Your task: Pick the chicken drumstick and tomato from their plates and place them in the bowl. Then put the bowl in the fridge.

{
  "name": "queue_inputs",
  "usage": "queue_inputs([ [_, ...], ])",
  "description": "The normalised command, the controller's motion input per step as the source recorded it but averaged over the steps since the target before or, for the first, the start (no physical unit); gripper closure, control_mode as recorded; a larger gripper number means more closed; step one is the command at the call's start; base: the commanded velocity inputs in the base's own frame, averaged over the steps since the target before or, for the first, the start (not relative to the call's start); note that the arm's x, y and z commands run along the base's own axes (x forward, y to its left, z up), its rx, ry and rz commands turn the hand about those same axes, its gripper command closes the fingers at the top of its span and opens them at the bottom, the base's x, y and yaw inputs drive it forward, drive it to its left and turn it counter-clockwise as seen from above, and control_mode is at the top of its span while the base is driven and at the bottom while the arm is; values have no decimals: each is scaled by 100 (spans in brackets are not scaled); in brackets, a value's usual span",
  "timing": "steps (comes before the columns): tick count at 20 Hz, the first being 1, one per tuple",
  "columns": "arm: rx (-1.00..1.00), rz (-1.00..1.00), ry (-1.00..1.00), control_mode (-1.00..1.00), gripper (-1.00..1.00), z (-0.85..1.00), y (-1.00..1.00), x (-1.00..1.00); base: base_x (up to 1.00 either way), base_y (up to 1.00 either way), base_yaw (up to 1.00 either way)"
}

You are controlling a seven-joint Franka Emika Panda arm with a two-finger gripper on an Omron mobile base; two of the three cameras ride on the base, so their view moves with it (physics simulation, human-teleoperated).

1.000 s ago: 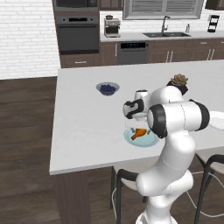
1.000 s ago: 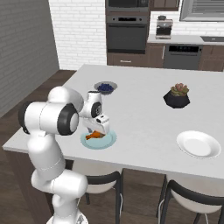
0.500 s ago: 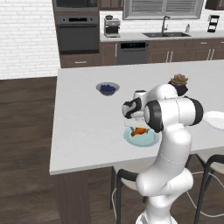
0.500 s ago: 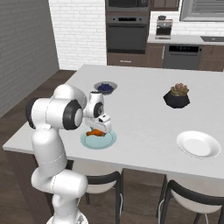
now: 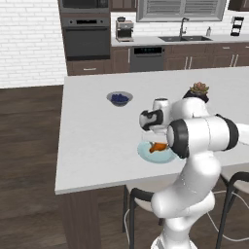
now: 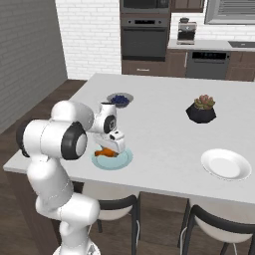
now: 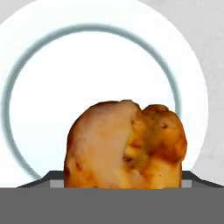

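Gripper (image 6: 110, 148) is sitting low over the pale blue plate (image 5: 146, 154) near the counter's front edge. Chicken drumstick (image 7: 124, 146) is filling the lower hand view, plump end toward the cam, w/ the plate's ring behind it. Fingertips are hidden by the meat, so can't tell if they're pinching it or spread. White plate (image 6: 225, 164) is lying well apart to the right. Blueberry bowl (image 5: 119, 98) and black plant pot (image 6: 201, 109) are sitting farther back on the counter (image 5: 92, 131).
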Motion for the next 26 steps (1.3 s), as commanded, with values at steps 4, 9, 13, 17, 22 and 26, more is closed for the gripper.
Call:
queue_inputs([
  [4, 1, 0, -5, -100, 100, 71, 11, -85, 0, 0, 0],
  [9, 0, 2, -1, -100, 100, 88, 18, -53, 0, 0, 0],
  [13, 0, 0, -8, -100, 100, 58, 9, -77, 0, 0, 0],
  [17, 0, 0, -10, 100, 100, 12, 10, -49, -47, 0, 0],
  [22, 0, 0, 0, 100, 100, 0, 0, 0, -50, -69, -5],
  [26, 0, 0, 0, 100, 100, 0, 0, 0, 1, -100, -1],
])
